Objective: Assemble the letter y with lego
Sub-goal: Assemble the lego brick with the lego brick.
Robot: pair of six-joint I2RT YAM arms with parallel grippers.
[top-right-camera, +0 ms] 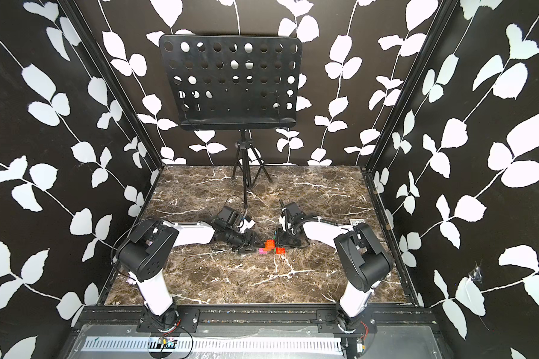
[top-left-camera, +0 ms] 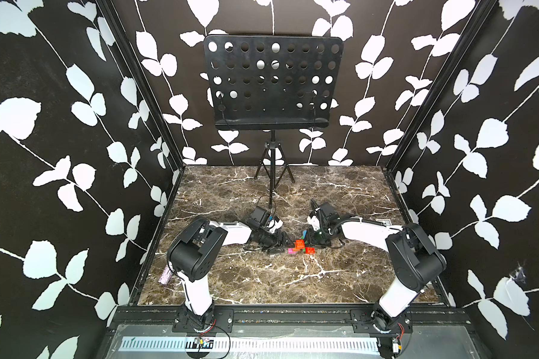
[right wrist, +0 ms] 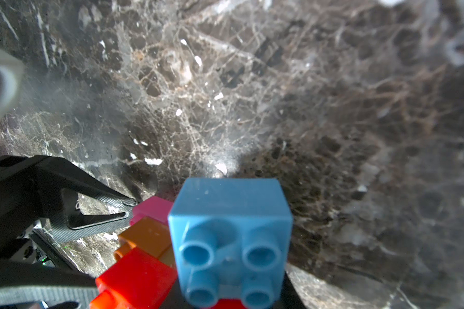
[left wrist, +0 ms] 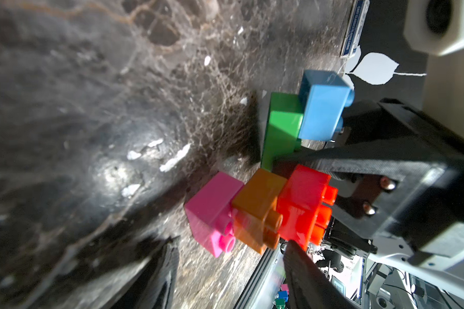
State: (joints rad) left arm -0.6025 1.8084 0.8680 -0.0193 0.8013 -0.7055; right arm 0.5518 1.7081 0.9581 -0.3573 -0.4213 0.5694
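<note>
Marble surface (top-left-camera: 262,279) carries your letter y (top-left-camera: 300,247) about midway between its left and right edges. Your right end effector (top-left-camera: 308,238) is clamped narrow on the letter y at the green bar (left wrist: 281,128), beside the blue brick (right wrist: 231,214). Your left end effector (top-left-camera: 284,247) stands part-open astride the stem, one fingertip (right wrist: 110,196) near the pink brick (left wrist: 212,211).

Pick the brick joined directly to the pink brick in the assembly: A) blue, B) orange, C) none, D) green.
B: in the left wrist view the orange brick sits pressed against the pink brick, between it and the red brick.
</note>
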